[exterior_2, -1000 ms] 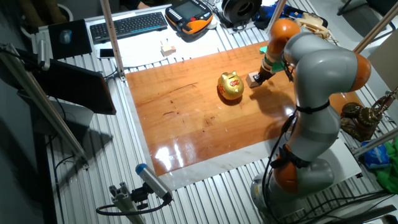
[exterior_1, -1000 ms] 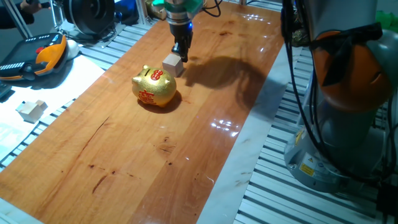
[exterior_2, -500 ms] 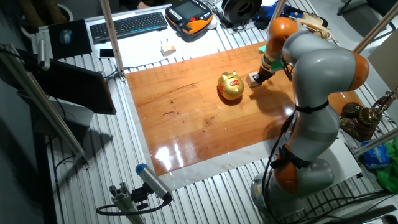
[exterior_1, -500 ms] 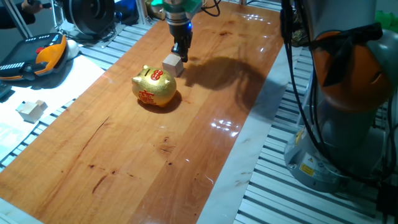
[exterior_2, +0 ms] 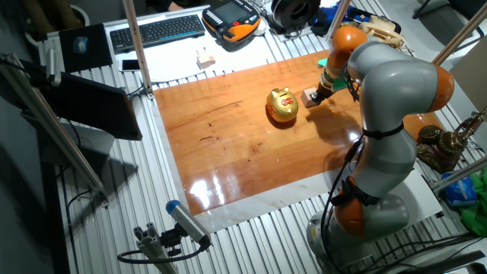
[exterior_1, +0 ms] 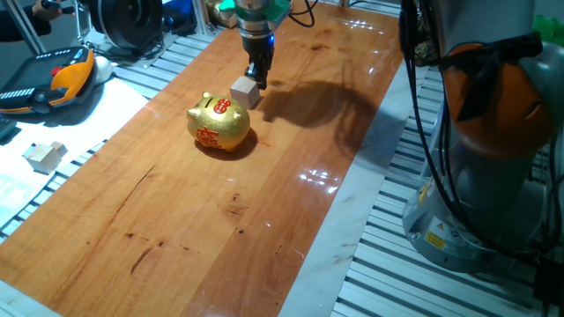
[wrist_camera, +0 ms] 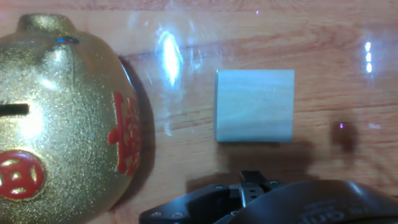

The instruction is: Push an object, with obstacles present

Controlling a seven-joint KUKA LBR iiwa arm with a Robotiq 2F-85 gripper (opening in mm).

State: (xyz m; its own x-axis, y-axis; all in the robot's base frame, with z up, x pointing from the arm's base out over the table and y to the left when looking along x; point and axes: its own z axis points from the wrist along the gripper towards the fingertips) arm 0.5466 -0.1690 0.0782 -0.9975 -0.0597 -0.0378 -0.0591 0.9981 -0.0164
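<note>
Two things sit close together on the wooden bench (exterior_1: 291,220): a small pale wooden cube (exterior_1: 245,91) and a shiny golden piggy bank (exterior_1: 218,123) with red markings, the cube just beside the pig's far end with a thin gap between them. The gripper (exterior_1: 256,77) stands low at the cube's far side, right next to it, its fingers drawn narrow together and holding nothing. Another pale block (exterior_1: 44,156) lies off the board, well apart.
</note>
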